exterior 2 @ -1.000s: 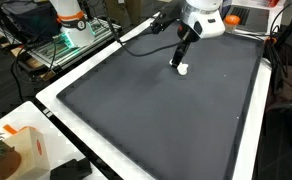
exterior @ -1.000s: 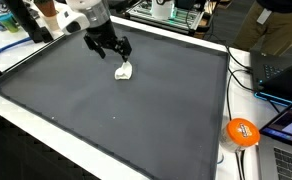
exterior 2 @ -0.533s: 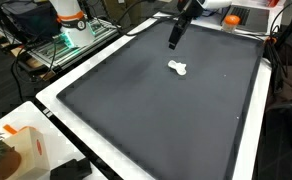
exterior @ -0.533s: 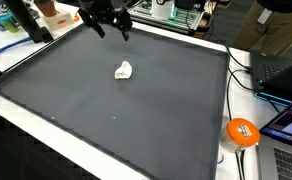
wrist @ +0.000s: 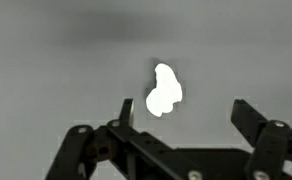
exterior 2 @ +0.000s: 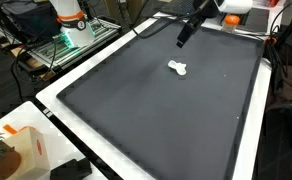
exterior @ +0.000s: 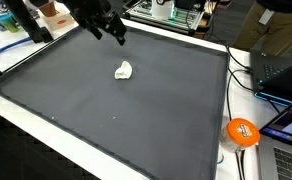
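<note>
In an exterior view, the gripper hangs above the mat at its far edge, fingers released and holding nothing. The white lump lies on the mat near that edge, apart from the gripper. An orange object sits beyond the mat's right edge.

In an exterior view, the gripper is raised over the far edge of the mat. The lump lies just inward of it.

In the wrist view, the lump lies on the mat between the spread fingers, touching neither.
</note>
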Robot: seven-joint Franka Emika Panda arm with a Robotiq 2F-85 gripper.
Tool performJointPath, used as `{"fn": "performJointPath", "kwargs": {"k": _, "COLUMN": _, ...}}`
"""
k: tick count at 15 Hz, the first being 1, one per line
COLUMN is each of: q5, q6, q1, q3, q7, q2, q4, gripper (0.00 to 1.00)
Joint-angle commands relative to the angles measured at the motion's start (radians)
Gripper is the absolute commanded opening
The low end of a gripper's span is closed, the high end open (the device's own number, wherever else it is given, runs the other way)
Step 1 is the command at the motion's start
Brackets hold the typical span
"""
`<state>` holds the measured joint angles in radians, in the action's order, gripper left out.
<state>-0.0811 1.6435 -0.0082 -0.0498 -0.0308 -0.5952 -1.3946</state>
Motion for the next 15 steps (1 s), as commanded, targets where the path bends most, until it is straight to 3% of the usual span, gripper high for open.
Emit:
{"fn": "performJointPath", "kwargs": {"k": 1, "q5": -0.006, "q6": -0.003, "q1": 0.008, "q3": 0.013, "q7": -0.011, "q2": -0.029, "q4": 0.028, "gripper": 1.00}}
{"fn": "performJointPath", "kwargs": {"k": 4, "q5": -0.006, "q6": -0.004, "q1": 0.008, "q3": 0.015, "q7": -0.024, "q2": -0.072, "q4": 0.066, "gripper": 1.00}}
{"fn": "performJointPath", "kwargs": {"k": 10, "q5": -0.019, "q6": -0.044, "q1": 0.024, "q3": 0.034, "q7": -0.190, "q2": -0.223, "q4": 0.219, "gripper": 1.00}}
{"fn": "performJointPath", "kwargs": {"k": 15, "q5": -0.015, "q6": -0.191, "q1": 0.025, "q3": 0.040, "q7": -0.219, "q2": -0.355, "q4": 0.371, "gripper": 1.00}}
